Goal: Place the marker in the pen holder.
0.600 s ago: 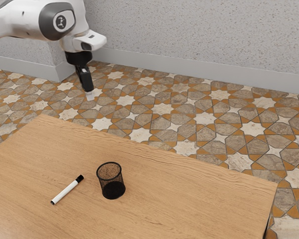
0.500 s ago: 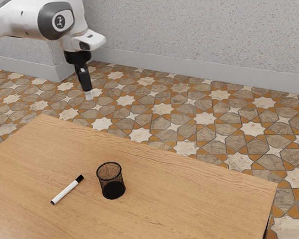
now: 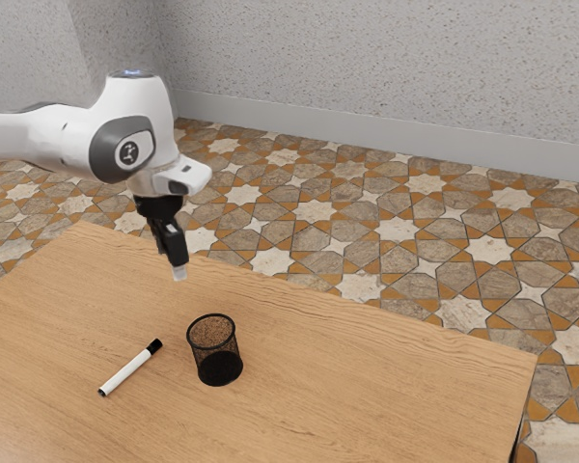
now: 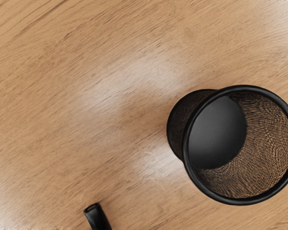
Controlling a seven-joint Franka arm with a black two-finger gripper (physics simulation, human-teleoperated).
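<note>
My gripper (image 3: 179, 274) hangs in the air above the table's far part in the exterior view, higher than the pen holder (image 3: 219, 367) and apart from it. That holder is a black mesh cup standing upright. A white marker (image 3: 125, 372) with a black cap lies on the tabletop beside the cup, toward the exterior view's left, not touching it. Looking down from my hand, the wrist view has the open-topped pen holder (image 4: 217, 132) and the black cap end of the marker (image 4: 98, 218); the rest of the marker is cut off there.
The wooden table (image 3: 367, 386) carries both things. Beyond its far edge lies a patterned tile floor (image 3: 396, 230), with a speckled wall (image 3: 386, 77) behind.
My arm and gripper have come down a good way and slightly toward the exterior view's right, now nearer the table. The marker and pen holder have stayed put.
</note>
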